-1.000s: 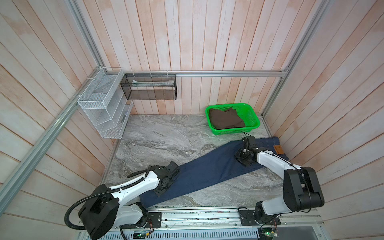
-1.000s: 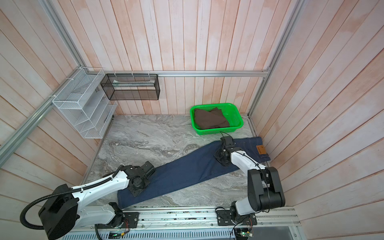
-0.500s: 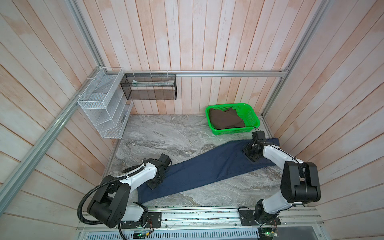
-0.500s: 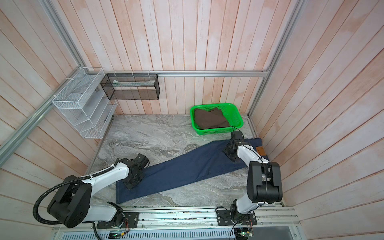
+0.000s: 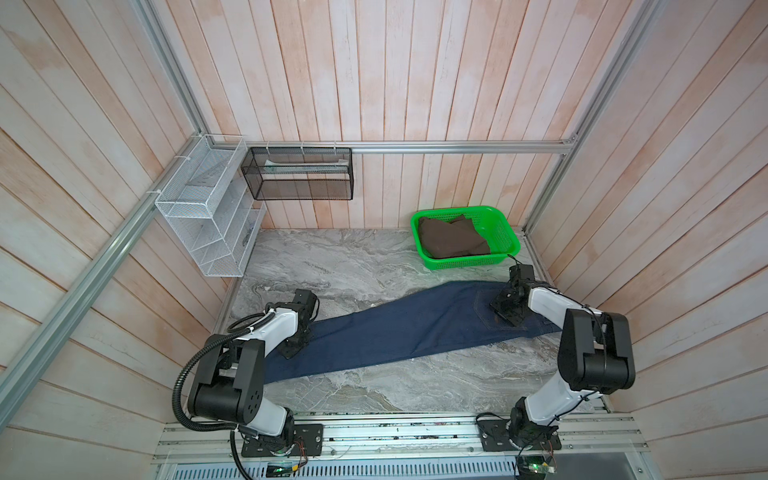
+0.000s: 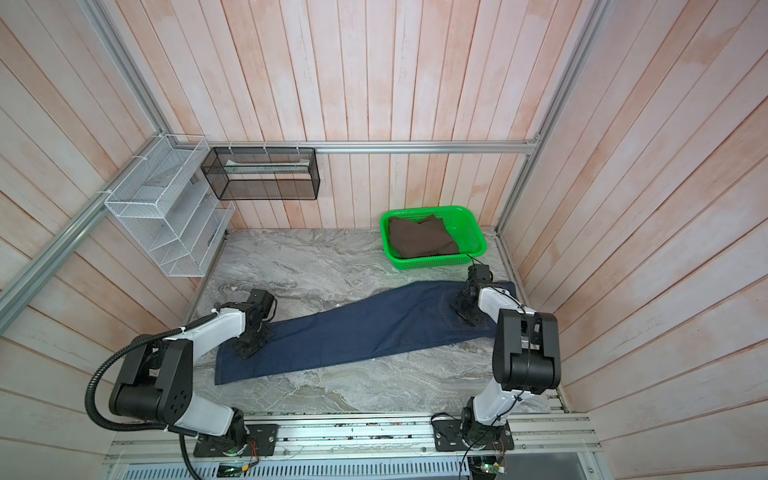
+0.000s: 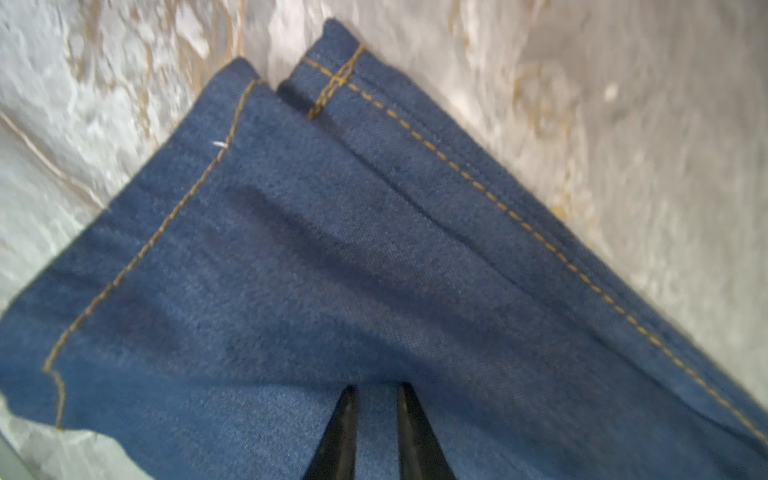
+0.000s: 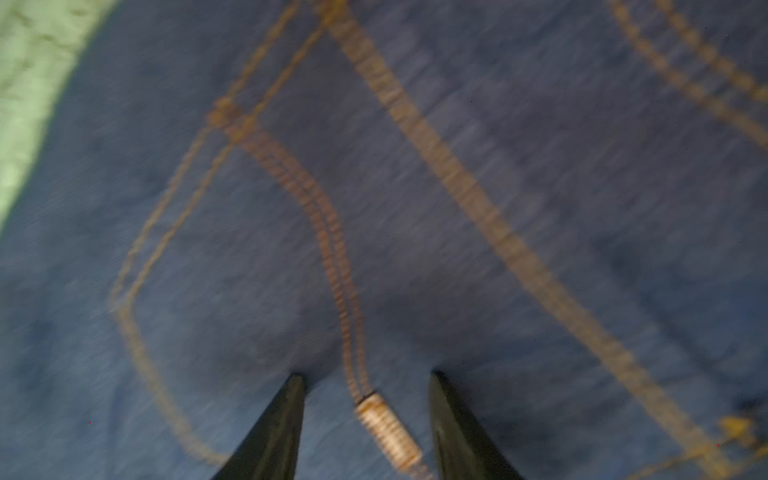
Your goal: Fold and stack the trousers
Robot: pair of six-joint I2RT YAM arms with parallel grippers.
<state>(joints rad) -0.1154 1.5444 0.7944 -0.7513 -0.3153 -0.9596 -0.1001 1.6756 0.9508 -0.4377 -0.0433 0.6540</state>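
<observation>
Trousers (image 5: 407, 328) are flat on the tabletop (image 5: 332, 266), running diagonally from the front-left corner up to the right edge. Legs look laid one on the other, w/ two hem ends showing in the left wrist view, one a bit offset from the other. Waist end sits by the right edge, just in front of the green basket (image 5: 509, 249) in the far right corner. Basket has a brown cloth (image 5: 451, 241) in it.

Left pincer (image 5: 296, 347) is down on the leg end near the left edge. Wrist view shows its fingers (image 7: 347, 415) w/ only a narrow gap and denim between them, tips on the fabric. Can't tell if it's actually pinching cloth or just resting there tbh.

Right pincer (image 5: 508, 312) is over the seat/pocket area near the right edge. Its jaws stand clearly apart, tips (image 8: 291, 399) right at the denim on either side of an orange stitch line, nothing clamped. That view is pretty blurry btw.
</observation>
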